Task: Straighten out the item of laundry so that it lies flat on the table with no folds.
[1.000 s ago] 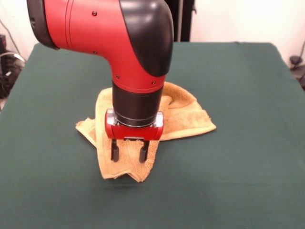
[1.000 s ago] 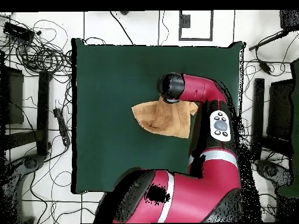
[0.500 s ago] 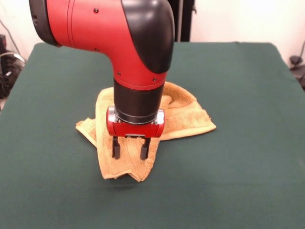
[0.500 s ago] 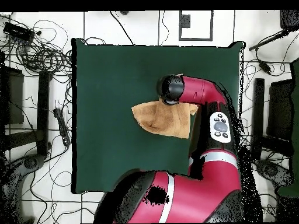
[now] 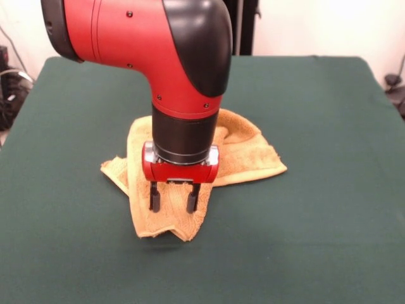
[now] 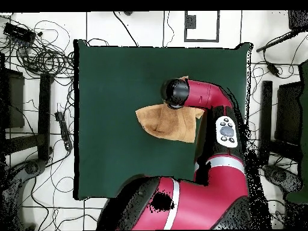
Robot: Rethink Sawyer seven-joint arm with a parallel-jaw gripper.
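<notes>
The item of laundry, a yellow-orange towel, lies crumpled and folded over itself near the middle of the green table. A folded flap of it points toward the near edge. My gripper hangs straight down over that flap, open, with its two dark fingers apart and nothing between them. The tips sit just above the cloth. From overhead, the towel shows beside the arm's wrist, which hides the gripper and part of the cloth.
Cables and stands crowd the floor around the table in the overhead view. The red arm reaches over the table's lower right part.
The gripper has stayed in place over the flap. The towel has not moved.
</notes>
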